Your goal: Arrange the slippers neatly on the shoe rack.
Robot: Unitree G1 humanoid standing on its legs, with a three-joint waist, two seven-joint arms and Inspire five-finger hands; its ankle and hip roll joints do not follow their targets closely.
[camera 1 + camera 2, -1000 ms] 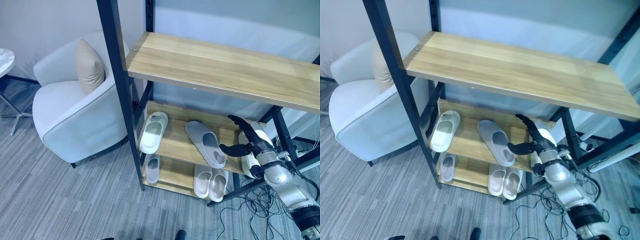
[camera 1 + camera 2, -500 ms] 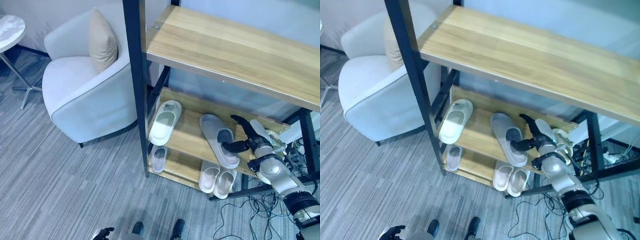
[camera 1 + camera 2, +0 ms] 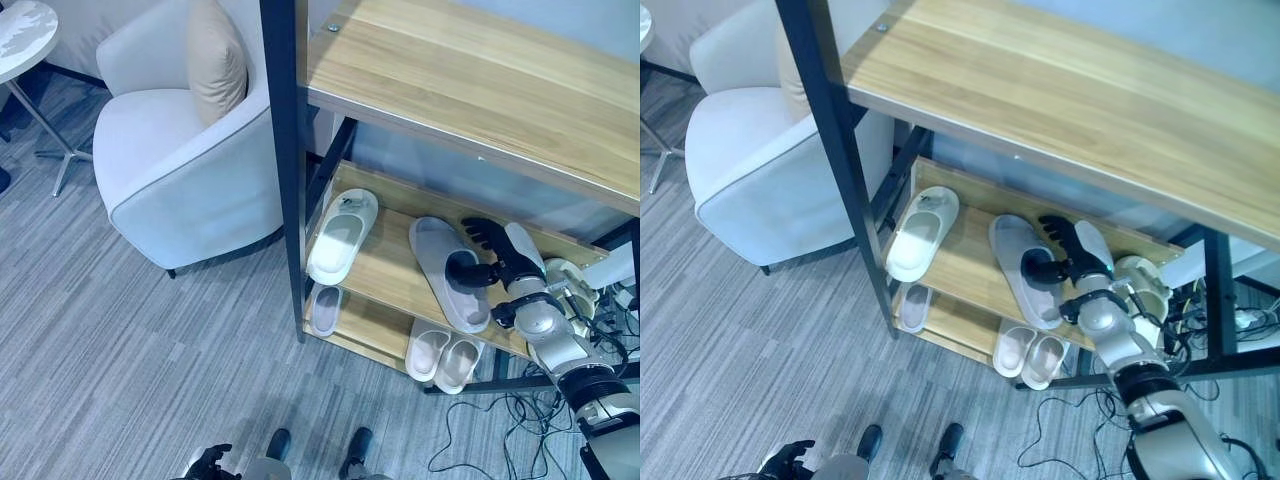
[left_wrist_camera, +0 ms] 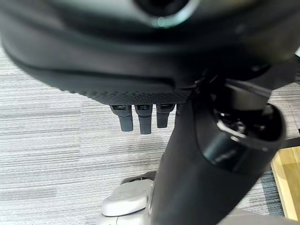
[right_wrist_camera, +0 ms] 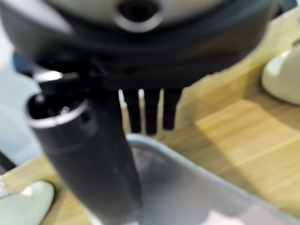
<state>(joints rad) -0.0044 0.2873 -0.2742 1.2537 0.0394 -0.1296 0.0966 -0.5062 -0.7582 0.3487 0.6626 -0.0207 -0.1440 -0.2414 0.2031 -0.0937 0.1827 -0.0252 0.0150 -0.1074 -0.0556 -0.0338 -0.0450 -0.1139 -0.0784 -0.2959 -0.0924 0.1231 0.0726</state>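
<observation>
Right now the right hand (image 3: 492,262) reaches into the middle shelf of the shoe rack (image 3: 470,90), its thumb over the foot opening and its fingers stretched out past the side of a grey slipper (image 3: 446,270) that lies slanted on the wood. A white slipper (image 3: 341,235) lies at the shelf's left end, another pale slipper (image 3: 561,285) just behind the right wrist. On the bottom shelf sit a single slipper (image 3: 326,310) and a pair (image 3: 444,354) side by side. The left hand (image 4: 140,119) hangs over the grey carpet (image 3: 120,370) with relaxed fingers. An armchair (image 3: 180,180) with a cushion (image 3: 217,60) stands beside the rack.
</observation>
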